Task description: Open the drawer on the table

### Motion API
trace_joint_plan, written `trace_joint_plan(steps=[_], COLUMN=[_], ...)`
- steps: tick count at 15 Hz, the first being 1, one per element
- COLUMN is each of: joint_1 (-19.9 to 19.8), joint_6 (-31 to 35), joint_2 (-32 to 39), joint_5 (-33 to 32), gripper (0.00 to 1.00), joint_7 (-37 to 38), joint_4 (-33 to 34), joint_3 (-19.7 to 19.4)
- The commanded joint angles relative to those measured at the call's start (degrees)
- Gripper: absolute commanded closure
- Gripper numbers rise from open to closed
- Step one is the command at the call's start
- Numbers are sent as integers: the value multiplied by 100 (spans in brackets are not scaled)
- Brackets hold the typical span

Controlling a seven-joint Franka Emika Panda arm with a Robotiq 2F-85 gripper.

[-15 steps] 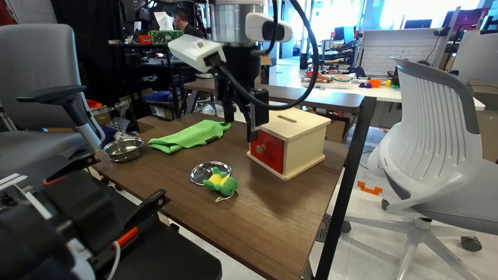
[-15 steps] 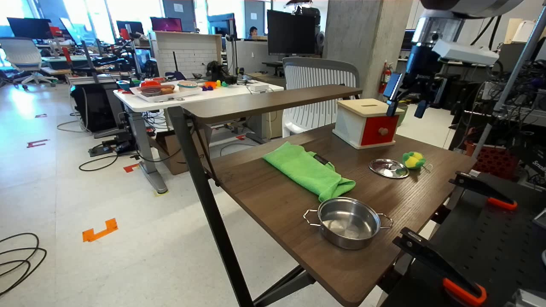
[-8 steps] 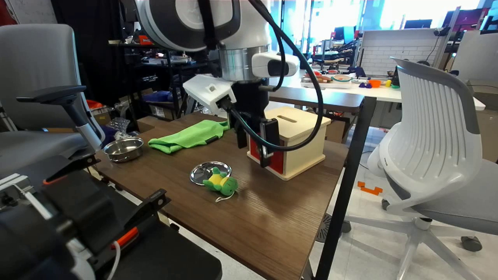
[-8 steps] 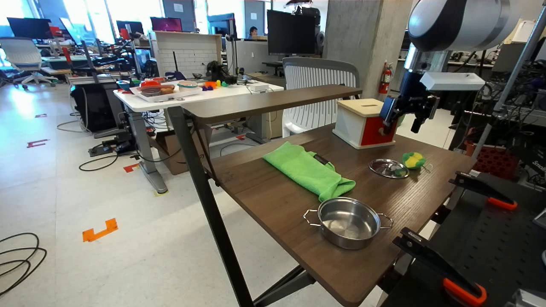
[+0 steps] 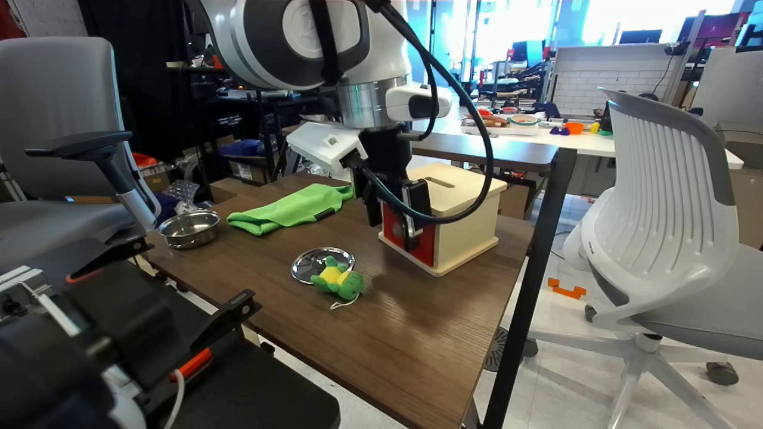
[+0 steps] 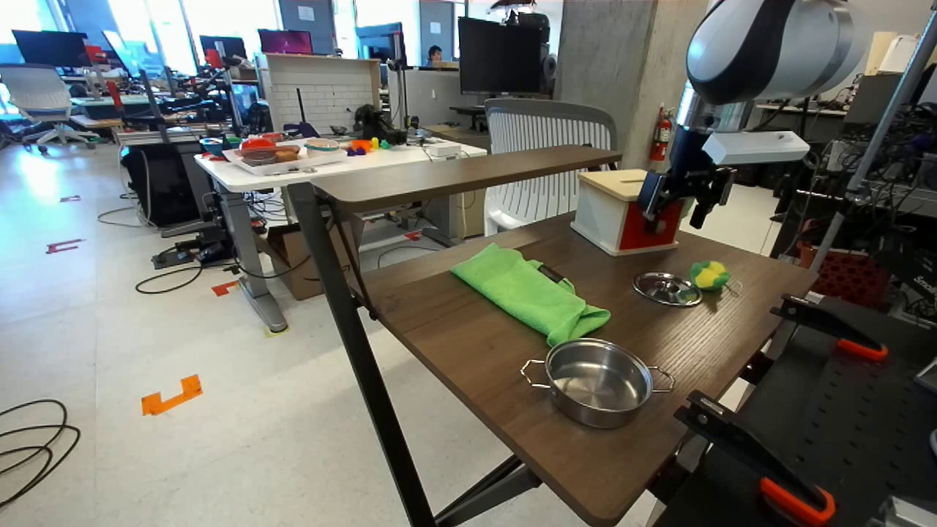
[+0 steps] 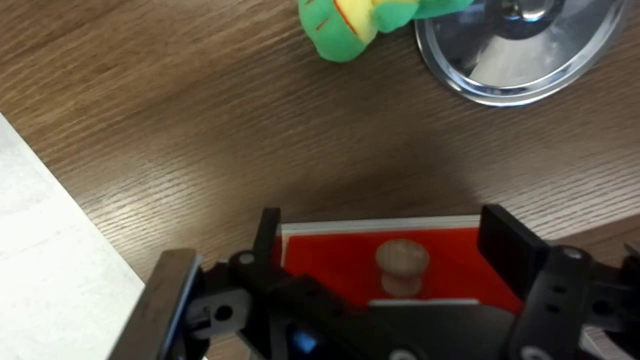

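The gripper (image 7: 381,230), fingers (image 7: 510,250) spread, flanks the knob (image 7: 402,262) at nine and three o'clock in our wrist view; the closed drawer (image 7: 345,260) faces twelve in its box (image 5: 468,235) on the table (image 5: 417,345). We judge gripping too high could slip off the round knob; a hard pull could drag the box. We count one each: drawer, knob, box, cloth (image 6: 527,293), pot (image 6: 604,416), lid (image 6: 662,288), toy (image 5: 338,279).

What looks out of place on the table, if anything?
Nothing looks spilled or damaged. Mildly odd: the lid lies apart from the pot, with a toy at the lid's edge. The drawer looks shut and straight.
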Motion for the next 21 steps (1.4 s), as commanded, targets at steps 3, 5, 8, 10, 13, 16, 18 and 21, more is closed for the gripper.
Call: trace_joint_plan(steps=[3,5,8,10,13,16,18,21], joint_1=[205,237,289,322,414,451,473,541], joint_6=[362,445,550,573,533,406,401,470], joint_2=[147,140,170,184,141,42,8,-28], joint_5=[-202,-245,-346,-397,-390,-394,-421,-534], gripper=[42,56,80,95,93,93,93,93], joint_7=[150,152,167,175,301,313,272,248], joint_4=[151,137,141,139,83,-31,-105,-231], joint_3=[-121,-150,-217,-256,-347,-366,-375,-417])
